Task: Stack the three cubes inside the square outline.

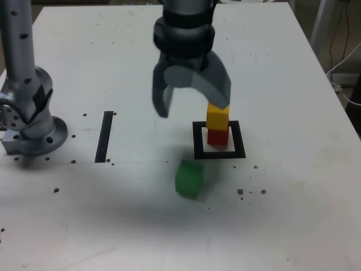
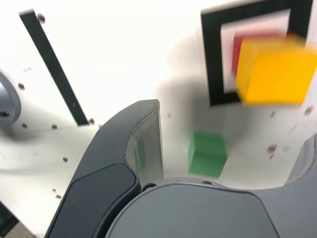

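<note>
Our claw (image 1: 192,107) is wide open, holding nothing. We have yellow cube (image 1: 218,117) on red cube (image 1: 218,137) inside square outline (image 1: 240,139); green cube (image 1: 189,179) sits apart on counter (image 1: 130,226).

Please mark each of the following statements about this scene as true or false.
1. The yellow cube sits on top of the red cube. True.
2. The green cube lies inside the square outline. False: it is on the table outside the outline.
3. The gripper is holding the green cube. False: its jaws are open and hold nothing.
4. The red cube is within the square outline. True.
5. In the exterior view, the straight black strip is to the right of the square outline. False: it is to the left.
</note>
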Controlling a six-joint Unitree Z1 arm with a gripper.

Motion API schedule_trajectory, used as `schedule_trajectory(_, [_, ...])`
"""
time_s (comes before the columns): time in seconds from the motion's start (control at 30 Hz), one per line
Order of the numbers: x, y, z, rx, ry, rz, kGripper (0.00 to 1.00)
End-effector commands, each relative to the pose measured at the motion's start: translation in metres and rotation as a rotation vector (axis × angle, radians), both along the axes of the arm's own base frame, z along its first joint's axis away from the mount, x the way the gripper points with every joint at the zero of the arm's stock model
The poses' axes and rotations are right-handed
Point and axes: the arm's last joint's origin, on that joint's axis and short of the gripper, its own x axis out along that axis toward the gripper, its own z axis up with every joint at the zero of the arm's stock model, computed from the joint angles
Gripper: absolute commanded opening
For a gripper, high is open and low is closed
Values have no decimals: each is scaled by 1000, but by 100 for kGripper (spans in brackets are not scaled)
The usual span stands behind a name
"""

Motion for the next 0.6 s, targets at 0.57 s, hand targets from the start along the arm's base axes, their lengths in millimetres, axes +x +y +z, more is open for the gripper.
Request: schedule_trajectory(0.57, [0,-57,-42,-79,54,-113,95])
